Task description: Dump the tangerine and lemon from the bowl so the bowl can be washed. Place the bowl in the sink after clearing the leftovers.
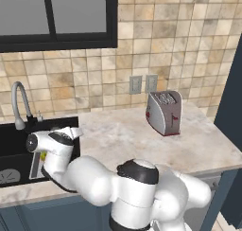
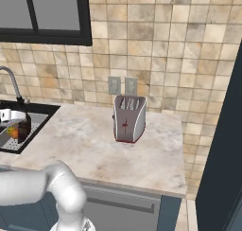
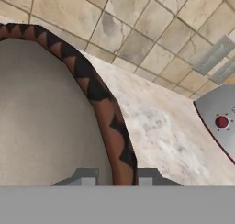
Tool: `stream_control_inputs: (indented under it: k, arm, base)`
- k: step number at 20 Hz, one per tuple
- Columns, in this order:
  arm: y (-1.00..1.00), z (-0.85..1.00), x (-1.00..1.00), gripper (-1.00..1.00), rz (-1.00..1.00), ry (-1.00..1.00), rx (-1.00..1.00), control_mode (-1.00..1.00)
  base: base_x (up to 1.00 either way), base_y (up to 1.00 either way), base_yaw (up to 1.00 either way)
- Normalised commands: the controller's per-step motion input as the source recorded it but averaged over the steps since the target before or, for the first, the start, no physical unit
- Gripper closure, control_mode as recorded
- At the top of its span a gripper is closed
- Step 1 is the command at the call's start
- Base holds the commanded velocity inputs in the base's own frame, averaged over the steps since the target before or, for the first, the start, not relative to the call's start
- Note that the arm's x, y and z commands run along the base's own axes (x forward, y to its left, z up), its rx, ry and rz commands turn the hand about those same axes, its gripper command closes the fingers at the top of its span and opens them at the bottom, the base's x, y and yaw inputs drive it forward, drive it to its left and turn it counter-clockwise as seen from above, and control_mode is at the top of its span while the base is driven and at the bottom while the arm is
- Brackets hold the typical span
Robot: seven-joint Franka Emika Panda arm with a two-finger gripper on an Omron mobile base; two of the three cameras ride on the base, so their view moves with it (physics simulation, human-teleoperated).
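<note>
You can see just part of the bowl (image 3: 55, 122); its left side runs off the hand view's edge. The arm covers part of the sink (image 1: 14, 145) in the left base view. Beside the sink's tap, a small orange and yellow blur (image 2: 14, 130) is too tiny to name.

Silver toaster (image 2: 128, 119) upright on the marble tabletop (image 2: 94, 149), below two wall outlets (image 2: 122, 86) — well right of the black sink (image 2: 35, 119), where the bowl (image 2: 21, 126) hangs tilted — tangerine (image 2: 13, 132) in the sink.
</note>
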Motion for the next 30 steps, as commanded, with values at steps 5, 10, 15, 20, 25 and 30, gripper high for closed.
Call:
stream_control_inputs:
  k: [5, 10, 15, 20, 25, 30]
  arm:
    - [0.00, 0.00, 0.00, 1.00, 0.00, -0.07, -0.05, -1.00]
    - [-0.24, 0.04, -0.17, 1.00, 0.00, -0.15, 0.03, -1.00]
    - [-0.84, 0.16, -0.51, 1.00, 0.00, -0.21, 0.28, -1.00]
    - [-1.00, 0.36, -0.59, 1.00, 0.00, -0.21, 0.45, -1.00]
    - [-1.00, 0.57, -0.49, 1.00, 0.00, -0.22, 0.52, -1.00]
    - [-1.00, 0.61, -0.45, 1.00, 0.00, -0.18, 0.59, -1.00]
  base:
    - [0.00, 0.00, 0.00]
    - [0.00, 0.00, 0.00]
    - [0.00, 0.00, 0.00]
    - [0.00, 0.00, 0.00]
    - [0.00, 0.00, 0.00]
    - [0.00, 0.00, 0.00]
